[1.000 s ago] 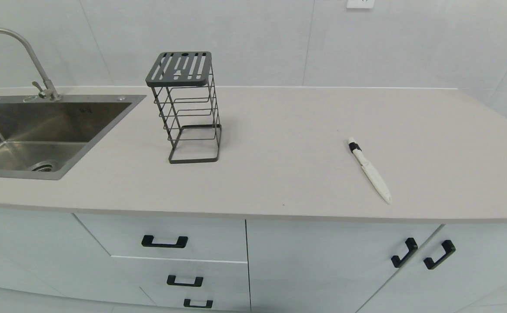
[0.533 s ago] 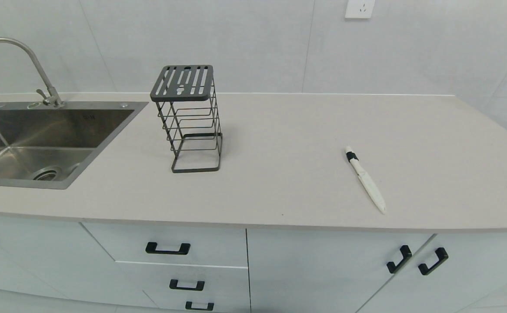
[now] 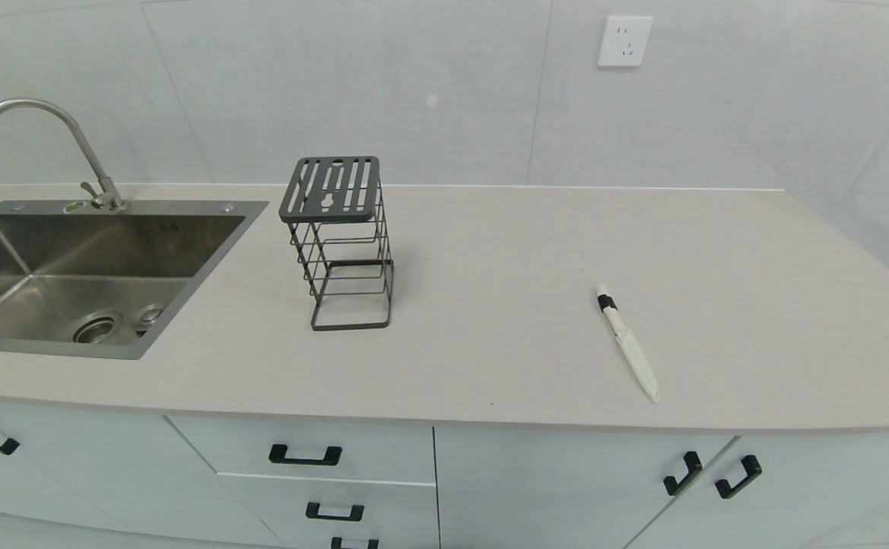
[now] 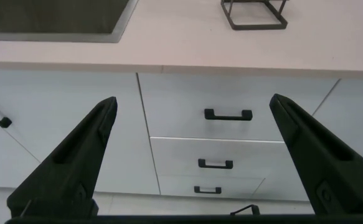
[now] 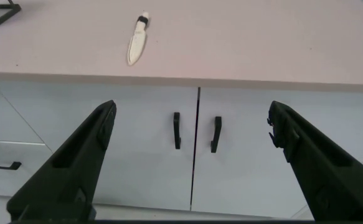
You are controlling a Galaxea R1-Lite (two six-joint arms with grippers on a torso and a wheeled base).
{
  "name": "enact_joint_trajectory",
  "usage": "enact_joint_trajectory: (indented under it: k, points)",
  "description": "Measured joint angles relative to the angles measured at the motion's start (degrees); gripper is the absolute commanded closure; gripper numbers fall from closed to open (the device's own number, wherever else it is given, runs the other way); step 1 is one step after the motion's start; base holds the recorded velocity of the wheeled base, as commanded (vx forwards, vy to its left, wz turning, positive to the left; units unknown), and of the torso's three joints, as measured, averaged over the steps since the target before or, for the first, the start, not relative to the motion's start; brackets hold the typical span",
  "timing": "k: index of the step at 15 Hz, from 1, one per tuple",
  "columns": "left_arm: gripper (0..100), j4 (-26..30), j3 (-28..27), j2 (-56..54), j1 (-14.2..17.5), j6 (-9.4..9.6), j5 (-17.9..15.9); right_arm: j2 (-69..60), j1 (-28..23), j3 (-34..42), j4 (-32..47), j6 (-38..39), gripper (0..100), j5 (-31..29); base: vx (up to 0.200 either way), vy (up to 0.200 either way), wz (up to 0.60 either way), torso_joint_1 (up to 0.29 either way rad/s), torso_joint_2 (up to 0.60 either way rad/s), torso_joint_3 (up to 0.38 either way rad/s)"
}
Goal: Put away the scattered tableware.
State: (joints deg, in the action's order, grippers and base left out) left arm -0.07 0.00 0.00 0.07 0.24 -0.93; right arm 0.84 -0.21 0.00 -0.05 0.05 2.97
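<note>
The white knife (image 3: 626, 343) lies flat on the tabletop (image 3: 505, 252), well apart from the wire rack (image 3: 338, 244), on its right. The left pincer (image 4: 193, 102) and right pincer (image 5: 192, 106) are wide open, holding nothing.

Steel sink (image 3: 109, 244) with curved faucet (image 3: 86, 155) at countertop's (image 3: 490, 252) left end; wall outlet (image 3: 625, 41) above; black-handled drawers (image 3: 383, 454) below.

Sink (image 3: 155, 206) cut off at head view's left edge. Left wrist view crops knife rack (image 4: 259, 26): just base frame visible.
</note>
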Motion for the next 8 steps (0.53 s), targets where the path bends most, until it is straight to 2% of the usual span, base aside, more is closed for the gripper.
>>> enact_joint_trajectory:
  k: [5,8]
  points:
    - [0,0.0,0.0,0.0,0.0,0.02,0.0,0.0,0.0,0.0,0.0,0.0,0,0.0,0.000,0.000,0.00,0.303,-0.59,-0.287]
    - [0,0.0,0.0,0.0,0.0,0.00,0.1,0.0,0.0,0.0,0.0,0.0,0,0.0,0.000,0.000,0.00,0.074,-0.15,-0.072]
